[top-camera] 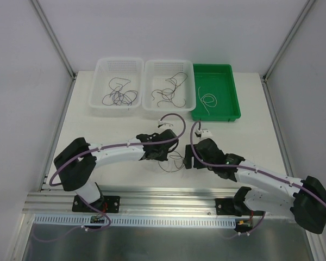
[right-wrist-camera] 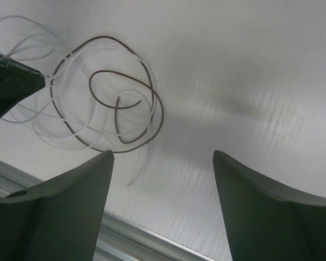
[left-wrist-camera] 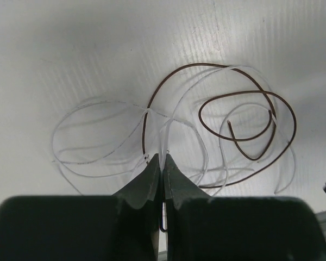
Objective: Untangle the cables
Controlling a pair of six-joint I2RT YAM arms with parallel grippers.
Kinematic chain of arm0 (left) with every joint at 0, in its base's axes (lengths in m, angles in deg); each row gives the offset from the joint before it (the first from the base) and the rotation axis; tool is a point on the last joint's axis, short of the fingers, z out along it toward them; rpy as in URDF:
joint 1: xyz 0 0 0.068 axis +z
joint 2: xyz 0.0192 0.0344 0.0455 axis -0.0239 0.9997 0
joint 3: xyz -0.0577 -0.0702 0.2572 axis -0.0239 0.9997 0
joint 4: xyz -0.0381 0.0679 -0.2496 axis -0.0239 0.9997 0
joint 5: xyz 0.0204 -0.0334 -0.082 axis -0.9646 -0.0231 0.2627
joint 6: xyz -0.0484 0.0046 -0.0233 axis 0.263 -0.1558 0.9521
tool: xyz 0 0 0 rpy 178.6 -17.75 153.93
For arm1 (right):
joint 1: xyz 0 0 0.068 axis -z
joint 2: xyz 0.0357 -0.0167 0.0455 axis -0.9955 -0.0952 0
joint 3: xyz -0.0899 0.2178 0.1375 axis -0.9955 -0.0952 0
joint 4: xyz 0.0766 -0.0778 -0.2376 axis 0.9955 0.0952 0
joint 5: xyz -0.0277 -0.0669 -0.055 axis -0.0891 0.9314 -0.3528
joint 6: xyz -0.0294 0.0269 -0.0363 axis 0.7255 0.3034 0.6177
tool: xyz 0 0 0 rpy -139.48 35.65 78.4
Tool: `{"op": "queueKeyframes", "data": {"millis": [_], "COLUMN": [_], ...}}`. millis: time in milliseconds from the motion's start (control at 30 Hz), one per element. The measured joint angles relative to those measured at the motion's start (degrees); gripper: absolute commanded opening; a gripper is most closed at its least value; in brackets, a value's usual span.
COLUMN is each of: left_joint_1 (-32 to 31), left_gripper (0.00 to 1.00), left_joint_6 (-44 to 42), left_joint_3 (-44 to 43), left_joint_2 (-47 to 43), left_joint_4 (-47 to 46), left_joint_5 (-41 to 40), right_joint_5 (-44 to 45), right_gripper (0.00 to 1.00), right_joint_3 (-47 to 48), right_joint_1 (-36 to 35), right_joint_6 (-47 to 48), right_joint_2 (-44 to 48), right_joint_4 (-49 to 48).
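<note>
A tangle of thin cables (top-camera: pixel 174 161) lies on the white table between the two grippers. In the left wrist view it is a brown strand (left-wrist-camera: pixel 244 125) looped through white strands (left-wrist-camera: pixel 92 133). My left gripper (left-wrist-camera: pixel 161 157) is shut on the white strands where they meet. In the right wrist view the same clump (right-wrist-camera: pixel 106 98) lies to the upper left. My right gripper (right-wrist-camera: pixel 163 157) is open and empty, just right of the clump. More cables lie in the two white baskets, and one white cable (top-camera: pixel 207 101) lies in the green tray.
At the back stand a left white basket (top-camera: pixel 100 103), a middle white basket (top-camera: pixel 150 106) and a green tray (top-camera: pixel 228 109). A metal rail (top-camera: pixel 168 198) runs along the table's near edge. The left gripper's tip (right-wrist-camera: pixel 16 81) shows in the right wrist view.
</note>
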Motion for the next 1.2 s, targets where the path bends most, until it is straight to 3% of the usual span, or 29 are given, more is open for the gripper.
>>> {"op": "queueKeyframes", "data": {"millis": [133, 233, 533, 700, 967, 1200], "left_joint_1": [0.02, 0.02, 0.02, 0.02, 0.13, 0.04], "left_gripper": [0.0, 0.0, 0.0, 0.0, 0.0, 0.0], "left_joint_6": [0.0, 0.0, 0.04, 0.15, 0.98, 1.31], "left_joint_3": [2.62, 3.39, 5.25, 5.88, 6.88, 7.63], "left_joint_2": [-5.99, -8.13, -8.41, -8.63, -9.44, -9.92], "left_joint_4": [-0.35, -0.79, -1.86, -1.9, -1.81, -1.92], "left_joint_5": [0.07, 0.31, 1.31, 1.29, 1.01, 0.83], "right_joint_5": [-4.52, -7.61, -14.95, -17.86, -20.72, -22.05], "right_gripper": [0.66, 0.63, 0.52, 0.5, 0.39, 0.06], "right_joint_3": [0.35, 1.66, 8.02, 9.97, 11.34, 11.34], "right_joint_1": [0.0, 0.0, 0.02, 0.24, 0.81, 1.07], "right_joint_6": [3.56, 6.45, 13.46, 14.69, 15.63, 16.59], "right_joint_2": [-2.97, -5.77, -15.47, -20.85, -27.36, -28.65], "right_joint_4": [-4.57, -6.47, -10.75, -13.2, -16.39, -17.31]}}
